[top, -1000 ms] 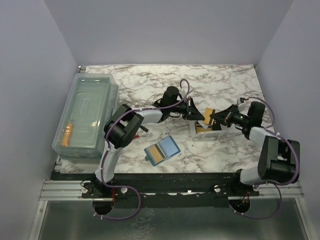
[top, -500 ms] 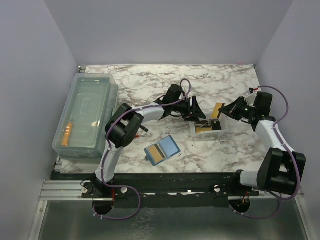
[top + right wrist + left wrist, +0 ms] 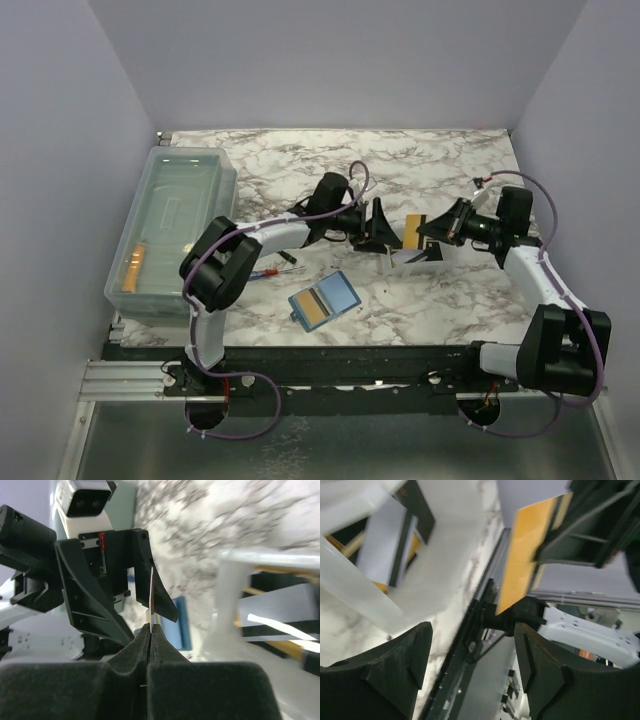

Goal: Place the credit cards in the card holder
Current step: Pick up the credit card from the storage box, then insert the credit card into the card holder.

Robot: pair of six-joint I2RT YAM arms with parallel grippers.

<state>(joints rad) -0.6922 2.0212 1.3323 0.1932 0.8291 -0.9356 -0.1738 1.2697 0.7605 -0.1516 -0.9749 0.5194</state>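
Golden-orange credit card (image 3: 413, 229), clamped edge-on in the right gripper (image 3: 431, 232) over the white tray (image 3: 393, 260), faces the left gripper (image 3: 381, 228), jaws spread and empty, seemingly for a handover; the teal card holder (image 3: 325, 300) lies open nearby.

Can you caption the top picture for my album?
Right gripper holds a card beside the open left gripper, near the tray.

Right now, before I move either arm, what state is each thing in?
Left pincer, open, empty.
Right pincer, shut on a credit card.
Credit card, held on edge, in front of the left pincer.
Card holder, lying open, second card on one half.
White tray, tray cards inside.
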